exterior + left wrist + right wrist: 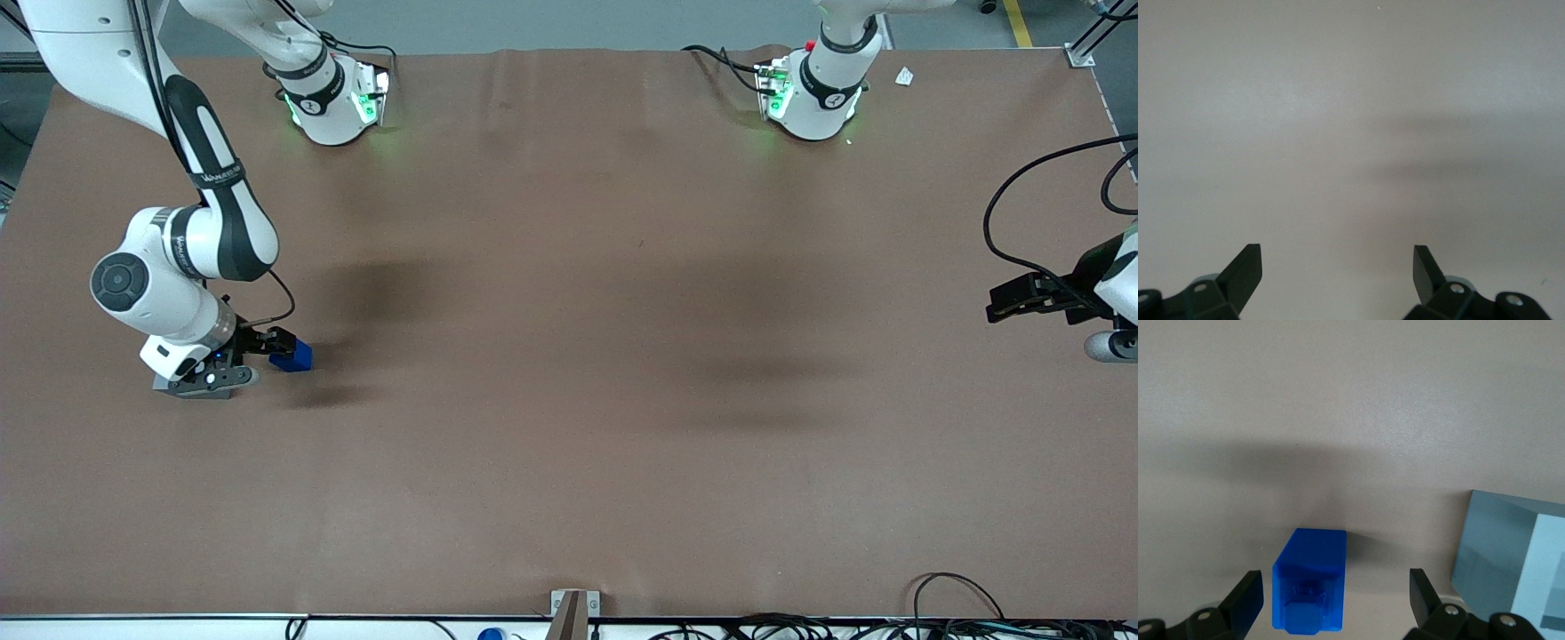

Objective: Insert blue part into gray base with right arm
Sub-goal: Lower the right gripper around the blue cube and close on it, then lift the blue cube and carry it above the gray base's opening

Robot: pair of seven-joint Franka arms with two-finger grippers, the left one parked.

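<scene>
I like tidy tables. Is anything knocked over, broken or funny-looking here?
Nothing looks broken or spilled. The blue part rests on the brown table, at the open fingers of the gripper. The gray base sits beside it, apart. That seems normal just before picking up.

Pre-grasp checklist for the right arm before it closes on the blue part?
1. Gripper open: ok, the fingers stand wide apart.
2. Blue part between the fingers: cannot tell whether they reach down around it yet; it touches neither finger.
3. Part centred: not ok, it lies closer to one finger than to the other.
4. Gripper low enough: cannot tell; the front view shows it low over the brown table at the part.
5. Gray base located: ok, it stands beside the part, apart from it.
6. Recess in the base free: cannot tell, only part of the base shows.
</scene>
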